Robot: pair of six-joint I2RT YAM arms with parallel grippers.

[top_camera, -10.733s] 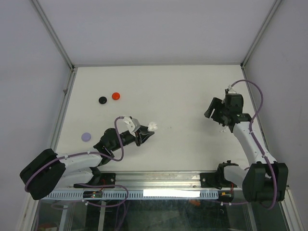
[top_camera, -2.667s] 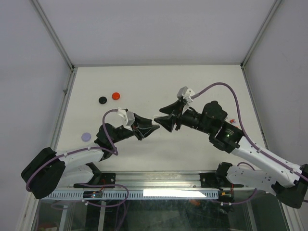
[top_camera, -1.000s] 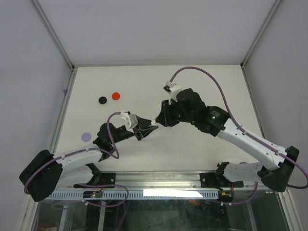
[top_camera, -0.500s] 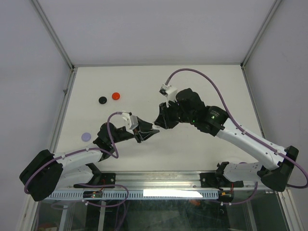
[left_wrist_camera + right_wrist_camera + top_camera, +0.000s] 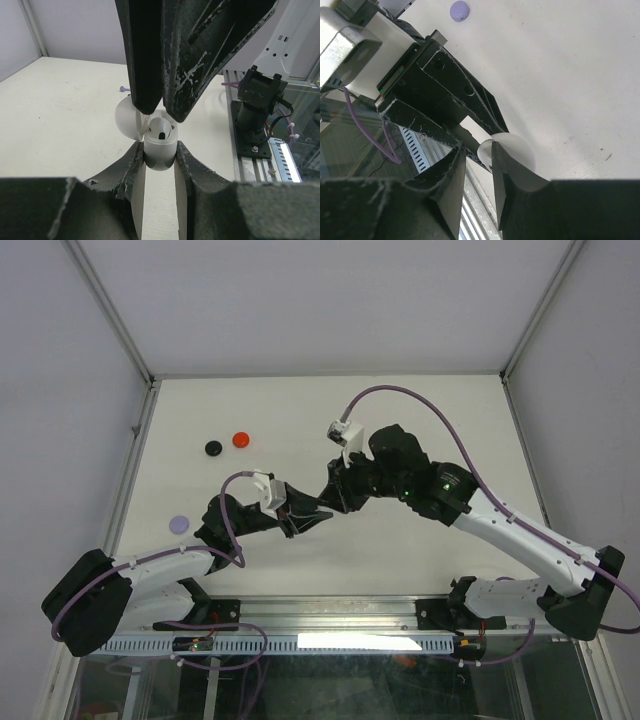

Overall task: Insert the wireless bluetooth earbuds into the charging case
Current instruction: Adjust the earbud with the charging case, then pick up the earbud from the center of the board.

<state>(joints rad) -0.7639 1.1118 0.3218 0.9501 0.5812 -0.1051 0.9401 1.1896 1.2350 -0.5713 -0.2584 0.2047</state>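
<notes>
My left gripper is shut on the white charging case and holds it above the table. The case's round lid hangs open to the left. One white earbud sits in the case's mouth. My right gripper points down right over that earbud, its jaws a narrow gap apart. In the right wrist view nothing lies between the right gripper's jaws, and the lid shows behind them. In the top view the two grippers meet tip to tip and hide the case.
A black cap and a red cap lie at the table's far left. A purple disc lies nearer, by the left arm. The metal rail runs along the near edge.
My right gripper has moved far left and up onto the case, covering it in the top view. Its jaws have closed most of the way. The left gripper keeps holding the case still.
</notes>
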